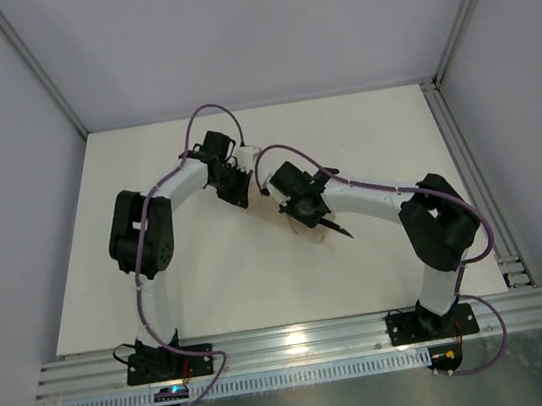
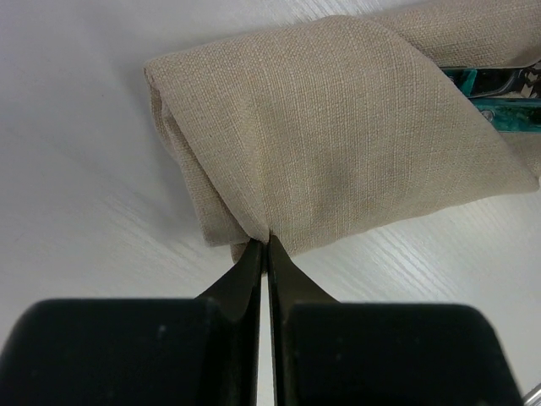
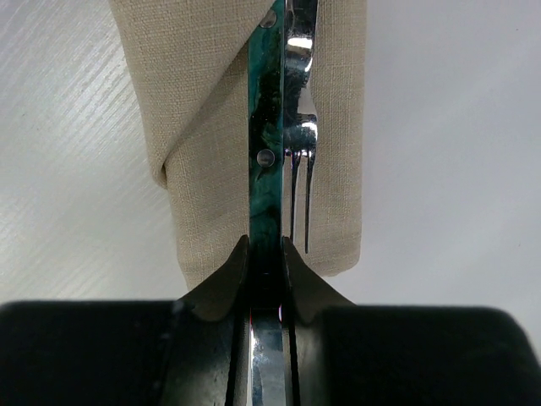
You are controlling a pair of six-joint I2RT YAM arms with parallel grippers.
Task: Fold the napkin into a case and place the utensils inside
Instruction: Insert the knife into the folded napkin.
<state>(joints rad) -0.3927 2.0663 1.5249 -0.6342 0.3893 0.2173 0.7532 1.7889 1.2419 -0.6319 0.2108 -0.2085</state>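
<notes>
One napkin (image 2: 338, 127), one knife (image 3: 264, 110), one fork (image 3: 298, 194); white table (image 1: 221, 281), grey walls (image 1: 226, 27); left gripper (image 2: 266, 245) is closed, right gripper (image 3: 265, 245) clamps the knife.

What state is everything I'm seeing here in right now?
napkin: folded into a pouch, lying on the table
knife: gripped, teal handle lying along the napkin
fork: lying loose beside the knife, tines exposed
left end effector: shut, tips at the napkin's edge
right end effector: shut on the knife

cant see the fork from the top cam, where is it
In the right wrist view the fork lies on the napkin, tines toward the camera, just right of the teal knife handle pinched in the right gripper.
</notes>
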